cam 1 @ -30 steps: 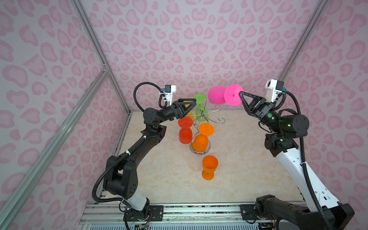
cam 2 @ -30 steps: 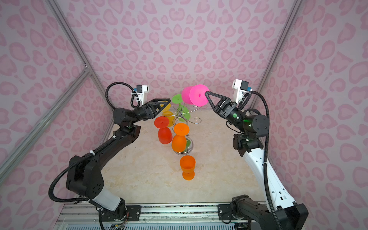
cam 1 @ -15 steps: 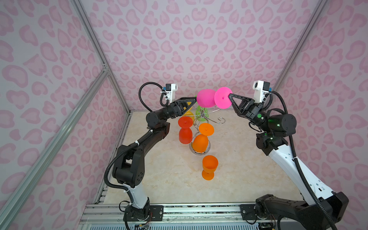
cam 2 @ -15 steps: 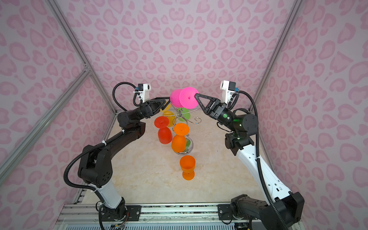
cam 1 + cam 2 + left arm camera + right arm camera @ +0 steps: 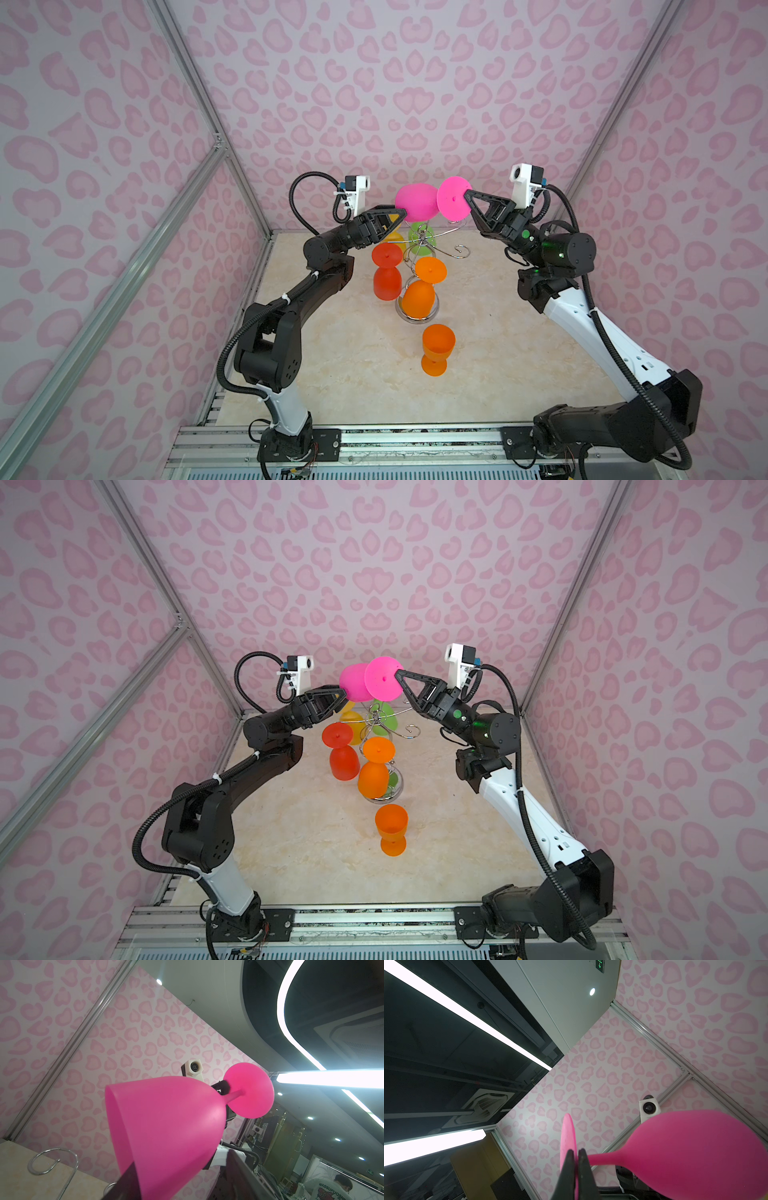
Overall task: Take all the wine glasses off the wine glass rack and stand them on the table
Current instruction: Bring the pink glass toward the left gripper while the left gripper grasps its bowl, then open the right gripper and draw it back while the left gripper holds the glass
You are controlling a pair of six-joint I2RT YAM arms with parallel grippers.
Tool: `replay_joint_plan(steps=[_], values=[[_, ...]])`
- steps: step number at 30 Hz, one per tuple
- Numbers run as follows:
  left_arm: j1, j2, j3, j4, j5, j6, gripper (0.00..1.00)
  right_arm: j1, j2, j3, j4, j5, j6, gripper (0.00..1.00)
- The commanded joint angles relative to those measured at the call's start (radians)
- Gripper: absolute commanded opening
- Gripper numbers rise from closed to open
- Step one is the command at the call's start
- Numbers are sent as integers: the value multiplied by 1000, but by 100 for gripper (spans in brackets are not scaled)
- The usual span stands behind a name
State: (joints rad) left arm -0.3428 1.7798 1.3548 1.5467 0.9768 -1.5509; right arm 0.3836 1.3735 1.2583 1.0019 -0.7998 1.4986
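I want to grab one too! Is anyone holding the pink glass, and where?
The right gripper pinches the pink glass by the edge of its foot. The left gripper straddles the bowl; whether it grips cannot be told.

mid-frame in both top views, the yellow plastic wine glass is mostly hidden behind the left fingers; the right wrist view's edge crops the pink plastic wine glass.
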Motion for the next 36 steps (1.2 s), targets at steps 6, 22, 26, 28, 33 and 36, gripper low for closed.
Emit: replay_joint_plan(steps=[6,22,26,28,33,36], values=[[0,-25,-3,49,26,-8,44,-43,99,-3,281,27,204,0],[1,-40,-3,49,29,-18,10,-107,235,-6,550,65,454,0],[1,-49,-3,49,33,-20,4,-119,240,-5,555,59,455,3],[0,-55,-3,49,37,-20,1,-127,242,-7,554,56,454,10],[-2,-74,-3,49,57,-17,1,-152,237,-13,555,48,445,23],[-2,-90,-3,43,70,-9,1,-170,225,-15,540,33,430,34]])
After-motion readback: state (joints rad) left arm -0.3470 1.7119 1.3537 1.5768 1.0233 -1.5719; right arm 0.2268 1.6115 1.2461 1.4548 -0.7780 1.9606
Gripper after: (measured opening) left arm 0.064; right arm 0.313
